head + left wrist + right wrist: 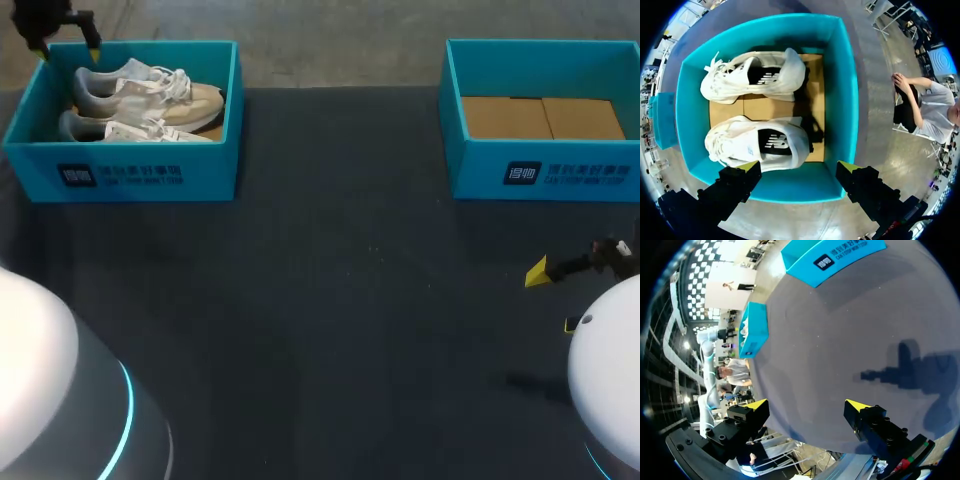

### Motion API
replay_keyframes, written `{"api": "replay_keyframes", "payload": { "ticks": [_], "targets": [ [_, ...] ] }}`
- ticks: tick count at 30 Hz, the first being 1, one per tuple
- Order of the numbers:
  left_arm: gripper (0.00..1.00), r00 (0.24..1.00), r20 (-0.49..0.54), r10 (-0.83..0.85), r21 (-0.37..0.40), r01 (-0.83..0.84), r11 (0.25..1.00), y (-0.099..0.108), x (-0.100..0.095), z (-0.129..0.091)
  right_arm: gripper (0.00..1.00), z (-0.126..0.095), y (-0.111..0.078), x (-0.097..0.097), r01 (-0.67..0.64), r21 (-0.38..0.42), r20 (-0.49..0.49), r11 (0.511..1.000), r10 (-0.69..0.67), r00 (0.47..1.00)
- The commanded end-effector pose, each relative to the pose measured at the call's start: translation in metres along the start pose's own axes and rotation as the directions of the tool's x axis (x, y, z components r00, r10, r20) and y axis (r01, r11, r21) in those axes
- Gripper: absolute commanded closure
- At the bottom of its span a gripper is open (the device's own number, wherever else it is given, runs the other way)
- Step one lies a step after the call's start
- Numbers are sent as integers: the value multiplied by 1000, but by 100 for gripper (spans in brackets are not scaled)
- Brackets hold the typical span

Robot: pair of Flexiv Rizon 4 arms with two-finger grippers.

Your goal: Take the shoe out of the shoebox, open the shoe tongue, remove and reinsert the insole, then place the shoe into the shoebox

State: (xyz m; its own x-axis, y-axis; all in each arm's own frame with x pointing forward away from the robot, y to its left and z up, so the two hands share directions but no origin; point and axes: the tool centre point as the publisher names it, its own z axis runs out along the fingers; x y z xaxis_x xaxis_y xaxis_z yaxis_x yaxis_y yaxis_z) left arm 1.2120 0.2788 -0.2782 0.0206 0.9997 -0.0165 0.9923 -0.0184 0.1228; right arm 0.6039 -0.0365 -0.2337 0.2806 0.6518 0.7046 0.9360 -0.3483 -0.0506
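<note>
Overhead, two white shoes (150, 95) are lying side by side in a teal shoebox (120, 172), which is sitting at the far left of a dark table (330, 300). Both shoes are pointing their toes toward the table's middle, and they are resting on the shoebox's cardboard floor. The left gripper (67, 48) is hovering above the shoebox's far left corner, clear of the shoes. Seen from the left wrist, the left gripper (797, 167) is spreading its fingers wide and gripping nothing. Its yellow tips are hanging over one long wall of the shoebox (790, 187), and the nearer shoe (757, 142) is lying just inside that wall with its dark insole showing. A second box (540, 170), also teal, is sitting at the far right with its own cardboard floor showing. The right gripper (553, 298) is hovering over the table's near right, well apart from both boxes. From the right wrist, the right gripper (807, 405) is likewise holding its fingers wide apart with nothing between them, and its shadow is falling on the table ahead.
</note>
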Motion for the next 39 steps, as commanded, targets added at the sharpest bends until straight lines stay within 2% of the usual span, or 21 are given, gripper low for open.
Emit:
{"api": "replay_keyframes", "payload": {
  "ticks": [1,8,17,21,24,26,27,30,39],
  "targets": [
    [0,1000,-5,-2,-40,2,999,-28,-1,-18,0,-7,-11,0,-1,-16,1,1000,1,1000],
    [0,1000,-10,-30,-46,29,999,-51,-2,-44,0,-7,-11,0,-1,-16,1,1000,1,1000],
    [0,999,-2,-46,-39,46,998,-71,-2,-63,0,-7,-11,0,-1,-16,1,1000,1,1000],
    [0,998,23,-52,-34,53,998,-87,-5,-74,0,-7,-11,0,-1,-16,1,1000,1,1000],
    [0,999,29,-29,-39,30,999,-105,-10,-79,0,-7,-11,0,-1,-16,1,1000,1,1000],
    [0,999,30,-22,-38,23,999,-108,-10,-79,0,-7,-11,0,-1,-16,1,1000,1,1000],
    [0,1000,25,-9,-32,10,999,-118,-13,-79,0,-7,-11,0,-1,-16,1,1000,1,1000],
    [0,1000,26,11,-17,-11,1000,-129,-14,-77,0,-7,-11,0,-1,-16,1,1000,1,1000],
    [0,999,34,39,27,-40,999,-145,-8,-59,0,-7,-11,0,-1,-16,1,1000,1,1000]
  ]
}}
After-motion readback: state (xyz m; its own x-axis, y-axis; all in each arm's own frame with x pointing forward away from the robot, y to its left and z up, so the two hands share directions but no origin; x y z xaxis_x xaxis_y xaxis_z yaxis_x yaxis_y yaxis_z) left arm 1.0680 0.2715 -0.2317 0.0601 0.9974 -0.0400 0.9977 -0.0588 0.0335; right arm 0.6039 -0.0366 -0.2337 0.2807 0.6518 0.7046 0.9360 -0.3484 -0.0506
